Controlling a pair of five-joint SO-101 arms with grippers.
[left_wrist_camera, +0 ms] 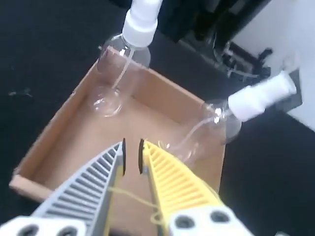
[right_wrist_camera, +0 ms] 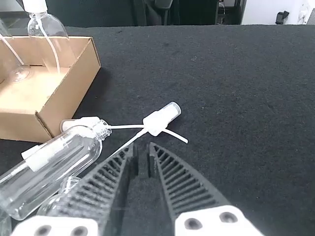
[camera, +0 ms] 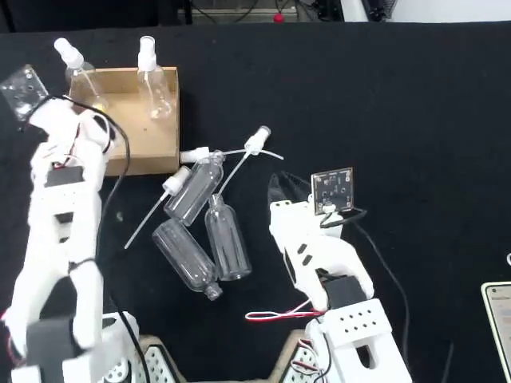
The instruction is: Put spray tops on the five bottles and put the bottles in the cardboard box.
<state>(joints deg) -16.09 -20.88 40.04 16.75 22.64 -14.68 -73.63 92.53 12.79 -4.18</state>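
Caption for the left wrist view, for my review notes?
Left gripper hovers over the cardboard box holding two spray-topped bottles.

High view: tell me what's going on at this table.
Two capped bottles are in the cardboard box, and the left gripper hangs over the box, shut and empty. Three uncapped bottles lie on the black table beside the box, with three loose spray tops by their necks. The right gripper, also shut and empty, sits near that pile, touching nothing.
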